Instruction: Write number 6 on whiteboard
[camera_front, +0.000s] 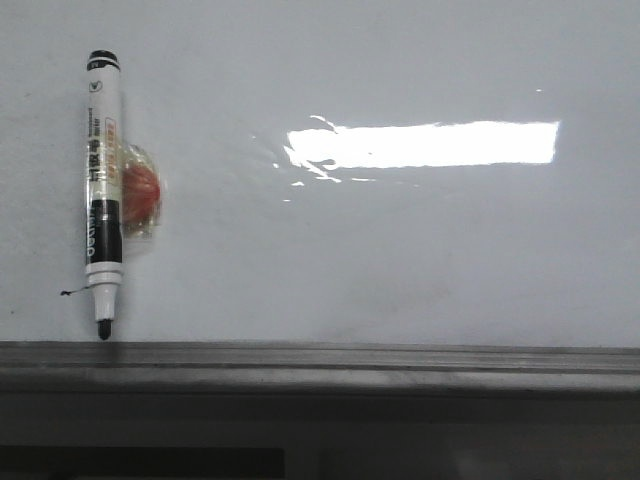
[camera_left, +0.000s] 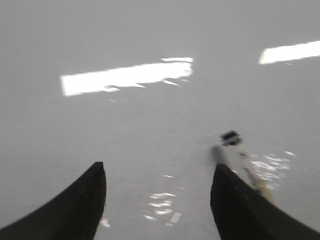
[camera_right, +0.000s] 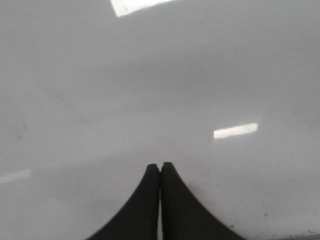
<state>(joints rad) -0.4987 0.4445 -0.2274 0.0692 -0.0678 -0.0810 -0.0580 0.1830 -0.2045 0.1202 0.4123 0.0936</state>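
**Left gripper wide, right gripper closed on nothing, no 6 on the board**

Your left gripper (camera_left: 157, 200) is spread wide in its wrist view, two dark fingers (camera_left: 75, 210) well apart with bare board between them. It holds nothing. That view is blurred, so fine detail is unreliable. Just beside the other finger you can see the marker (camera_left: 237, 150) lying on the board, its black end showing; whether finger and marker touch, I can't tell.

Your right gripper (camera_right: 160, 200) has its fingertips (camera_right: 147, 200) pressed together with nothing between them. It hangs over plain board, only light reflections around it.

Neither arm shows in the front view.

The whiteboard (camera_front: 400, 260) fills most of the front view, glossy white-grey, with a bright rectangular light reflection (camera_front: 425, 143) towards the right. The grey metal ledge (camera_front: 320, 362) runs along its near edge.

In the front view the marker (camera_front: 103, 190) lies at the far left, lengthwise away from the ledge. It's uncapped, black tip (camera_front: 104, 329) pointing at the ledge and just short of it. White barrel, black bands. A red-orange round thing in clear wrap (camera_front: 140, 193) sits against the marker's right side, touching the barrel.

There's a tiny black squiggle (camera_front: 70, 292) just left of the tip end. That's the only ink visible. The number 6 isn't on the surface in any view.
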